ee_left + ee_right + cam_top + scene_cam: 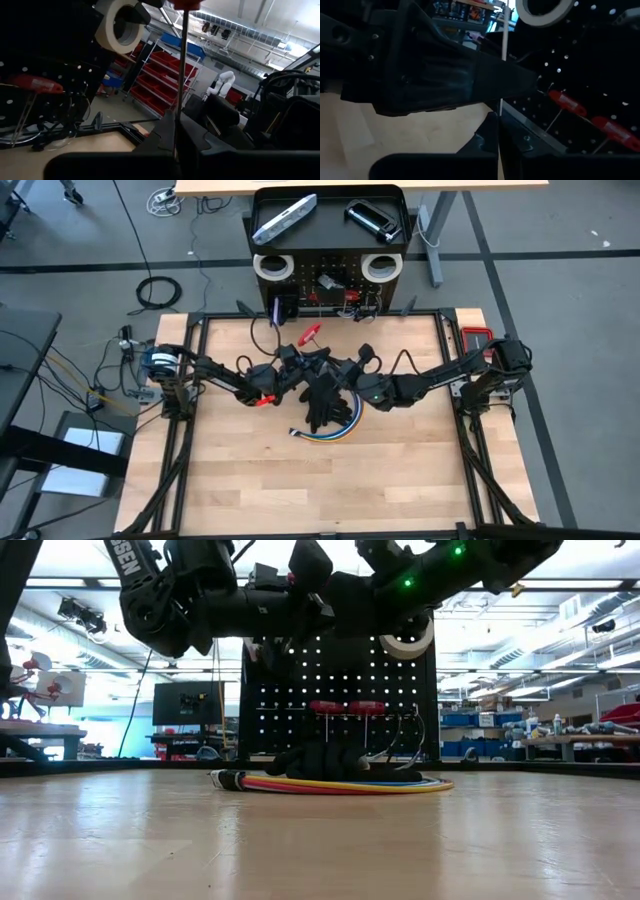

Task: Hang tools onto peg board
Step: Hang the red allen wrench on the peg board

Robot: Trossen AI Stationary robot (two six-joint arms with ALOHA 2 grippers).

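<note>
Both grippers meet mid-table, left gripper (268,398) pinched on a red-handled screwdriver (311,333), right gripper (352,387) shut on its thin shaft; peg board (330,280) already carries tape rolls (272,267) and red tools, coiled cables (325,430) still on table.

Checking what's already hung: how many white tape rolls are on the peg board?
2. One white tape roll hangs at the peg board's upper left, the other tape roll at its upper right, seen from above. Others may be hidden behind the arms.
</note>
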